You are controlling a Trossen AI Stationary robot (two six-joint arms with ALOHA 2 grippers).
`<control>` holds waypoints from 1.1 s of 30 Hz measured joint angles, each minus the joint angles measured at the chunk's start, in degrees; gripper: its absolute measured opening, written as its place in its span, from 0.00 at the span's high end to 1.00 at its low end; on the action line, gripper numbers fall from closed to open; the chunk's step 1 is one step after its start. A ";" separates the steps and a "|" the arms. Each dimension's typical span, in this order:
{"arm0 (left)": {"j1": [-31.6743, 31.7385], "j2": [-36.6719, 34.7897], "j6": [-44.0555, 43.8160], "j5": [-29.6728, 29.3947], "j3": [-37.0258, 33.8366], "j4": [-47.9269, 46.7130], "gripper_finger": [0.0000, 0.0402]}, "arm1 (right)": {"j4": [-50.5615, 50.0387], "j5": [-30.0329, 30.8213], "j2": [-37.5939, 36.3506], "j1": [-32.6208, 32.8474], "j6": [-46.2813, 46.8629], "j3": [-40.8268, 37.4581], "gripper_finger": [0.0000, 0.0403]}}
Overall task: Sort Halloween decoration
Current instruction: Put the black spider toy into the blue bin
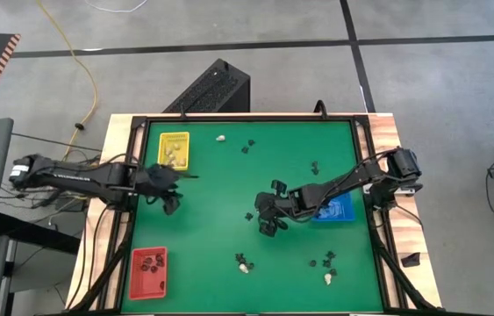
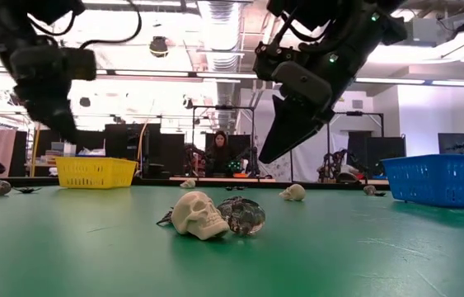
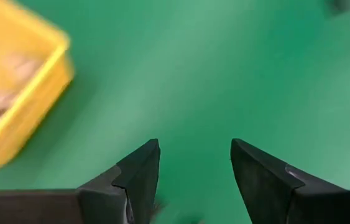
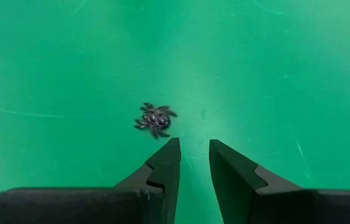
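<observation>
Right tool (image 1: 268,219) poised low over mid-bench with nothing in it, sorting only partly done.

Its fingers stand slightly parted and pinch nothing; a black spider trinket (image 4: 155,118) lies on the green bench (image 1: 229,193) just beyond them. The left tool (image 1: 169,195), spread and also without a load, hovers just below the yellow tray (image 1: 175,149) at upper left. That tray holds some cream pieces, the red tray (image 1: 148,271) at lower left some black ones, and the blue tray (image 1: 334,209) sits right of centre. Left to sort: a cream skull (image 2: 199,214) and other skulls and spiders scattered along the bench's upper and lower parts.
</observation>
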 joint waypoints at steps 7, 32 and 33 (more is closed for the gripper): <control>-1.96 8.91 -7.69 -1.61 0.91 -10.89 0.53 | -0.04 0.00 0.02 0.50 0.02 0.00 0.71; -2.00 27.28 -3.18 -0.46 1.19 -4.20 0.53 | -0.28 -0.07 0.02 0.87 -0.02 0.00 0.71; -2.01 28.04 -3.05 -0.44 1.20 -4.21 0.53 | -0.23 -0.07 0.02 0.87 -0.02 0.01 0.71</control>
